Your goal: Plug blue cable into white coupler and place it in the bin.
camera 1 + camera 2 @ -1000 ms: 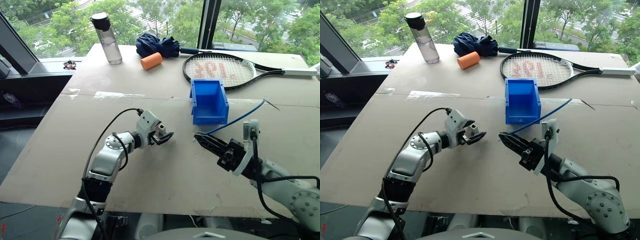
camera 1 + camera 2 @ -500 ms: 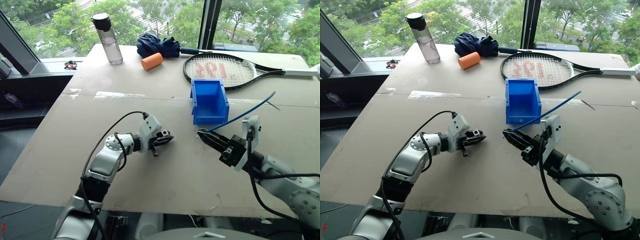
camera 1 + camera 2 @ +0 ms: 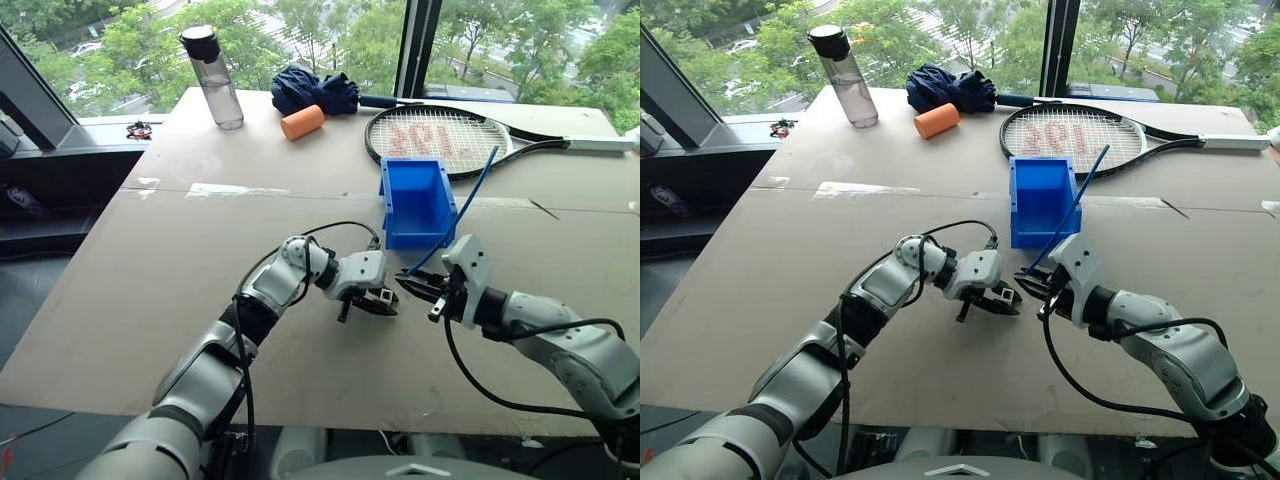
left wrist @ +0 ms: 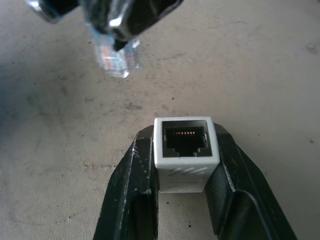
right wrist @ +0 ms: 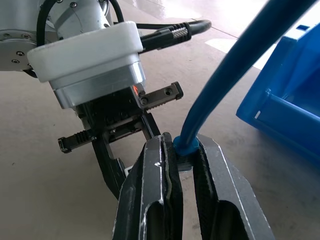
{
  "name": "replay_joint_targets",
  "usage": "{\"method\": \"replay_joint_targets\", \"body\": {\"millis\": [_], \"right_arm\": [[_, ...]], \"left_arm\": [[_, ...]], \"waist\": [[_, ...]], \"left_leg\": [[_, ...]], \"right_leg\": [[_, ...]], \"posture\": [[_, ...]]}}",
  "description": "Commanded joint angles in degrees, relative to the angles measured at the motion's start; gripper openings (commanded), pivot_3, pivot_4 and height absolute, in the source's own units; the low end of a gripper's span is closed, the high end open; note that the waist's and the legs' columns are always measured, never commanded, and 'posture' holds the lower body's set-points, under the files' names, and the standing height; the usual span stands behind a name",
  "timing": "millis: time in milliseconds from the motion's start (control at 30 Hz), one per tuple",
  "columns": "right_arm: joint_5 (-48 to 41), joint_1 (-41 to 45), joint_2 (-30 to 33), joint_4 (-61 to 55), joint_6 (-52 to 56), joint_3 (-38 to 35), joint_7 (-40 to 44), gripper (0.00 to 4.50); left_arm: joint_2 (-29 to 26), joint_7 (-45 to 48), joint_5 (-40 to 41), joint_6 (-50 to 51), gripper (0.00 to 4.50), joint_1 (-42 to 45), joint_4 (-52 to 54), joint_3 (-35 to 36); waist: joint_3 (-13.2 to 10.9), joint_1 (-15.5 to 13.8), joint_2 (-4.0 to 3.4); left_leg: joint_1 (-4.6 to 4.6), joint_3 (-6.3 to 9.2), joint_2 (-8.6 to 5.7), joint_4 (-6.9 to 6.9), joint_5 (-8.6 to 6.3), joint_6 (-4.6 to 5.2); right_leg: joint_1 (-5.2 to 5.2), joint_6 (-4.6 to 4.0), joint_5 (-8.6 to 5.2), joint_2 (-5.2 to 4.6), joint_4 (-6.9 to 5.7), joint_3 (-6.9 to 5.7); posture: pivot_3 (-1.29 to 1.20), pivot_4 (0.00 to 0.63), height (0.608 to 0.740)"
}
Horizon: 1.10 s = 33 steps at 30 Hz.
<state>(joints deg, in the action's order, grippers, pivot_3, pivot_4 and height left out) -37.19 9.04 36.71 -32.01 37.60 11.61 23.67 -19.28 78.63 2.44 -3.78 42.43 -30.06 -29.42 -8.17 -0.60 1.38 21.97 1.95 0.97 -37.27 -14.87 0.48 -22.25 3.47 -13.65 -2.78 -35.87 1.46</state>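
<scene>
My left gripper [image 4: 184, 134] is shut on the white coupler [image 4: 186, 155], a small boxy block whose dark socket faces outward. Just beyond it hangs the clear plug [image 4: 116, 59] of the blue cable [image 3: 470, 205], a short gap from the socket and off to one side. My right gripper [image 5: 181, 144] is shut on the cable just behind the plug. The cord rises from it across the front of the bin [image 3: 418, 200]. Above the middle of the table the left gripper [image 3: 375, 300] and the right gripper [image 3: 408, 285] face each other tip to tip.
At the table's far side are a water bottle [image 3: 212, 75], a dark blue folded umbrella [image 3: 315, 88], an orange cylinder [image 3: 302, 121] and a tennis racket [image 3: 440, 140] just behind the bin. The cardboard-covered table [image 3: 150, 270] spreads wide to the left.
My left gripper swung right and turned to face the right gripper, its jaws staying shut on the white coupler. The right gripper edged toward it and rolled, so the blue cable now stands steeper.
</scene>
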Motion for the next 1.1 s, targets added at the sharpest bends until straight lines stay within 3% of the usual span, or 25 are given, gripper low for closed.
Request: {"method": "replay_joint_targets", "body": {"millis": [33,633,1100], "right_arm": [[2.6,0.6,0.1,-1.5,-0.1,1.1,2.3,0.0],[10.3,-0.4,0.7,4.2,-0.7,3.2,12.3,0.0],[16.9,5.0,2.0,9.5,-1.2,9.0,21.6,0.0]], "left_arm": [[2.0,0.1,-1.8,-1.9,0.61,1.9,-4.2,-0.1],[5.0,-0.7,-3.2,-3.2,0.61,3.7,-8.0,1.7],[5.9,-2.3,-4.0,-2.8,0.61,3.2,-7.4,3.3]], "waist": [[0.0,-0.3,0.01],[0.0,-0.4,0.01],[0.0,-0.4,0.0]], "left_leg": [[0.0,0.01,-0.01,-0.04,0.0,0.0],[-0.08,0.17,-0.29,-0.18,-0.01,0.04],[-0.18,0.28,-0.34,-0.22,-0.01,0.04]], "right_leg": [[0.04,0.0,0.0,-0.01,0.01,0.0],[0.3,0.03,0.0,-0.22,0.01,-0.05],[0.48,0.04,0.0,-0.26,0.03,-0.15]], "posture": [[0.0,0.15,0.74],[0.0,0.15,0.74],[0.0,0.15,0.74]]}}
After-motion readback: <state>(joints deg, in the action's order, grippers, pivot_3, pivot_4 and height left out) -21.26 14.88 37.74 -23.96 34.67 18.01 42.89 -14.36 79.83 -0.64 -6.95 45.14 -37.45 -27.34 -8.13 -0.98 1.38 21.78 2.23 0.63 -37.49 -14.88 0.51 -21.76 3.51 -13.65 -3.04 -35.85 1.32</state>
